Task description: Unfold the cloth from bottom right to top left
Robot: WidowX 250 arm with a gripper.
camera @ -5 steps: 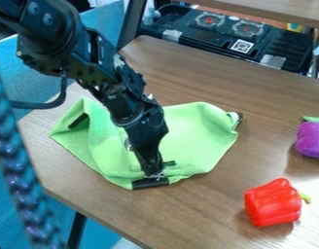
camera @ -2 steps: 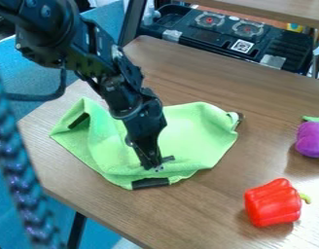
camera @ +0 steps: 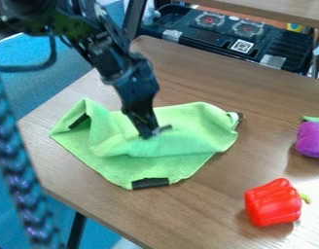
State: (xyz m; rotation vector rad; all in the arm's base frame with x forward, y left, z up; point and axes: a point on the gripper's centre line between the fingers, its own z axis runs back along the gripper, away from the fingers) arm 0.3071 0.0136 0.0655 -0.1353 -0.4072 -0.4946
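The black gripper (camera: 150, 134) hangs over the middle of the green cloth (camera: 142, 168), shut on the cloth with a small dark piece sticking out at its right side. From there the upper layer slopes down to a bulging fold edge that crosses the cloth from left to right. Below this fold, a flat single layer lies on the table, ending at a dark patch on its near corner. Another dark patch marks the folded left corner, and the right corner is bunched beside a dark piece.
On the wooden table (camera: 188, 214), a red toy pepper (camera: 274, 202) lies at the lower right and a purple toy vegetable (camera: 311, 138) at the right edge. A black toy stove (camera: 227, 36) stands behind the table. A blurred blue braided strand (camera: 19, 180) runs down the left foreground.
The gripper has risen from near the cloth's near corner toward its middle, away from the camera. The upper layer has come along, uncovering more of the flat layer by the near dark patch.
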